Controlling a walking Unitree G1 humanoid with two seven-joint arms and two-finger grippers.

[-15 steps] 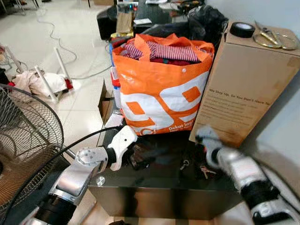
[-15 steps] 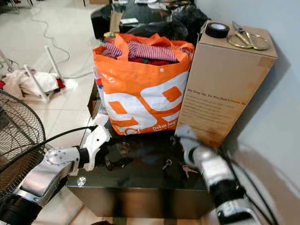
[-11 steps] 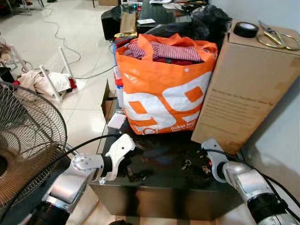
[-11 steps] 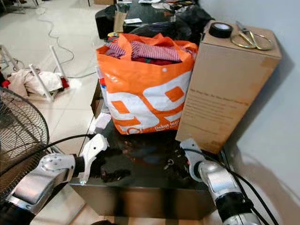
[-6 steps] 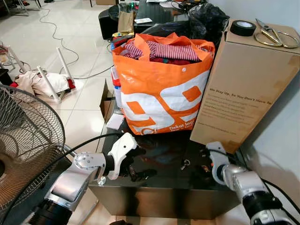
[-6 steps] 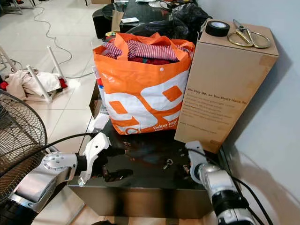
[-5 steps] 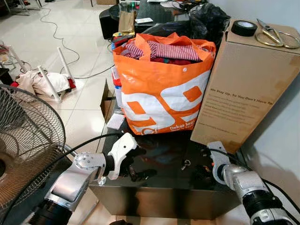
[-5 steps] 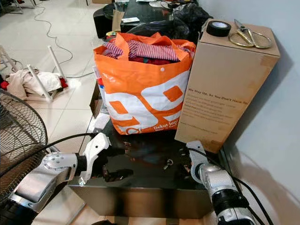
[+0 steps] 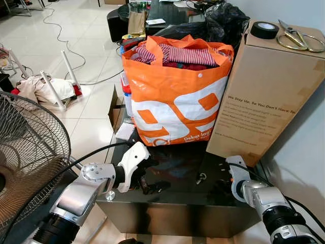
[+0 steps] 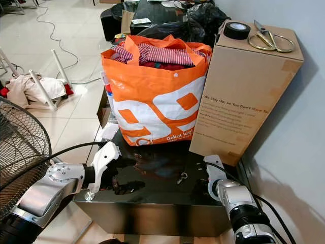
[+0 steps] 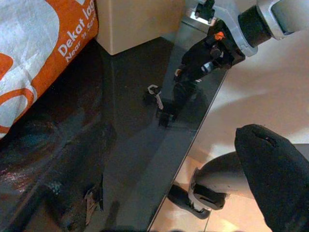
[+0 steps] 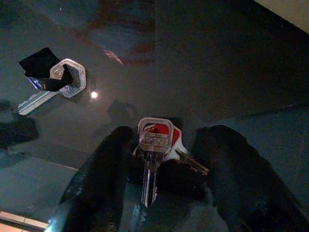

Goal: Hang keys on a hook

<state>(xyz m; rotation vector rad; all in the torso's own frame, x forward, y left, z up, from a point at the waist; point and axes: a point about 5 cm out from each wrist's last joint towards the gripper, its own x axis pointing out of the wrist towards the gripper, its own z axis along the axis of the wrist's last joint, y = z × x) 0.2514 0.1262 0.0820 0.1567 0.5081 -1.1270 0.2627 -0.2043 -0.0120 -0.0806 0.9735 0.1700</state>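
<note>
Left eye view showed an orange bag (image 9: 175, 96) stuffed with striped clothes (image 9: 177, 54); at five o'clock, the right gripper (image 12: 159, 181), fingers parted, straddled the keys (image 12: 155, 145).

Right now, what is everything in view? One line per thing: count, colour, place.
Table: one, glossy black, in front of the robot.
Key bunch: one, silver with red, on the table between the right gripper's fingers.
Single key: one, silver with black tag, on the table mid-front.
Shopping bag: one, orange and white, stuffed with clothes, at the table's back.
Cardboard box: one, brown, upright right of the bag.
Tape roll: one, black, on the box.
Scissors: one pair, brass-coloured, on the box.
Fan: one, dark grille, far left.
Left gripper: black fingers, at the table's front left.
Right gripper: open, straddling the key bunch.
</note>
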